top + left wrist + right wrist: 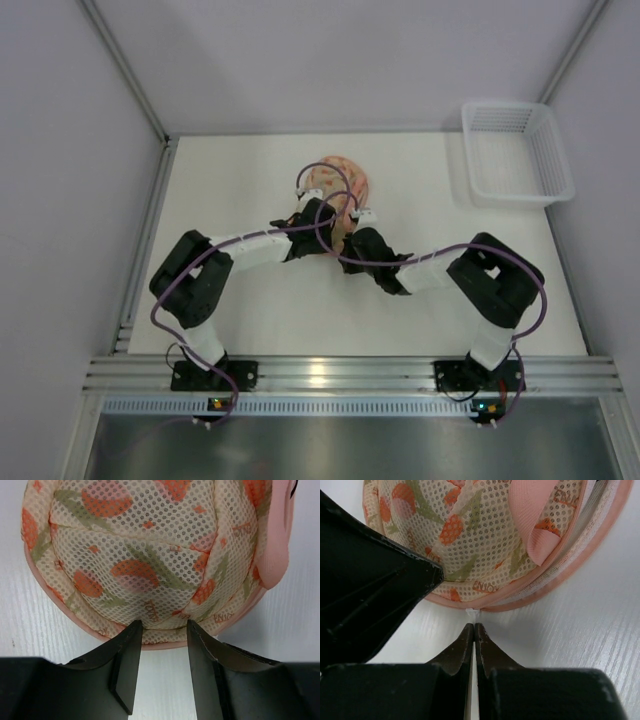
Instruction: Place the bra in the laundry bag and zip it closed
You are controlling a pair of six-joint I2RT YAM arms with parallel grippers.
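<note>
On the white worktop [250, 320] the laundry bag [335, 185] sits directly ahead of both claws, rounded up into a dome with its patterned mesh outward. No bra lies out in the open, so the loading looks done and it's probably tucked inside. The left claw [163, 625] is part-open, tips set either side of the bag's near pink rim, still moving and not yet clamping. The right claw [472, 626] is pinched fully shut just below the rim, close beside the left one. The pink strap loop [535, 535] flops above and right of it. A small white zip pull [471, 612] is nipped at its tips. Zipping looks to be what's left; how far the zip has run, I can't tell.
</note>
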